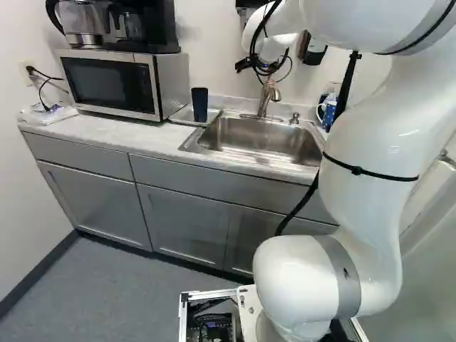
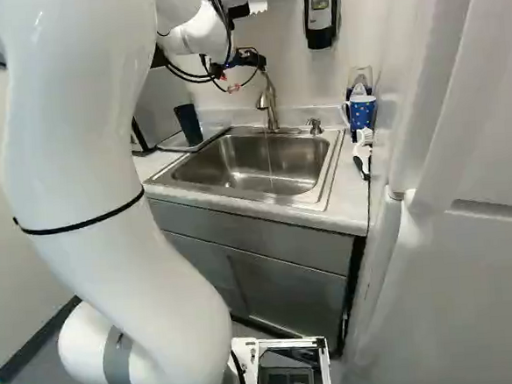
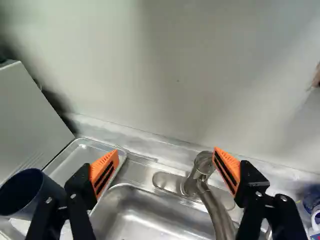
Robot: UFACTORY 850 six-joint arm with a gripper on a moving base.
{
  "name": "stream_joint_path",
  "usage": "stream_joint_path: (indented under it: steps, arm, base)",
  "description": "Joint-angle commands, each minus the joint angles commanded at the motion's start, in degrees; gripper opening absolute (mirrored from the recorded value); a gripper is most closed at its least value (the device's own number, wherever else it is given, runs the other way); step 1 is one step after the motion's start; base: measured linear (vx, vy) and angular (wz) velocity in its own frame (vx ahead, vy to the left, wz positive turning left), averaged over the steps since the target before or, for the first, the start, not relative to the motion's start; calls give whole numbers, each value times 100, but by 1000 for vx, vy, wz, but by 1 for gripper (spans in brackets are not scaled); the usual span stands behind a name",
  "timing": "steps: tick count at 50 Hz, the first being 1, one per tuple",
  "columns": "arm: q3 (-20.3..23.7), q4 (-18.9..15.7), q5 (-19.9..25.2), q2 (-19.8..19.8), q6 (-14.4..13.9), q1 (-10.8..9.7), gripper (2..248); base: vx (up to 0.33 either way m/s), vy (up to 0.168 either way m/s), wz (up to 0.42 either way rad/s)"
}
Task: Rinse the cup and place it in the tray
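Dark blue, the cup stands on the metal tray, which lies between the microwave and the stainless sink. White arm segments reach forward to the black gripper, held up near the faucet. Its fingers are wide apart, each with an orange pad facing the other. In the wrist view the faucet rises ahead, seen through the gap between them, and the cup shows outside that gap, beside one finger, its round mouth facing up. Whether that finger touches the cup, I cannot tell.

A thin stream of water drops from the faucet into the sink. Beside the faucet, a small metal fitting rises from the sink's back rim. At the right of the right base view, a blue mug with white dots sits on the pale tabletop, with a brush lying near it. A black dispenser hangs on the wall above. At the left of the left base view, a coffee maker stands on top of the microwave, and grey cabinets run below the tabletop.
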Motion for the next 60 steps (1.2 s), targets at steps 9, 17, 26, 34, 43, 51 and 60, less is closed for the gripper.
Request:
stream_joint_path:
  steps: [9,17,26,34,43,51,60]
  arm:
    - [102,0,-40,94,0,-4,247]
    - [185,0,-24,171,0,-14,247]
    - [276,16,204,256,0,-77,247]
    - [411,16,281,383,0,-170,247]
    - [597,16,281,561,0,-294,247]
    - [753,16,277,712,0,-405,247]
    - [938,16,148,893,0,-528,247]
  base:
    - [0,0,0]
    - [0,0,0]
    - [0,0,0]
    - [0,0,0]
    - [0,0,0]
    - [0,0,0]
    - [0,0,0]
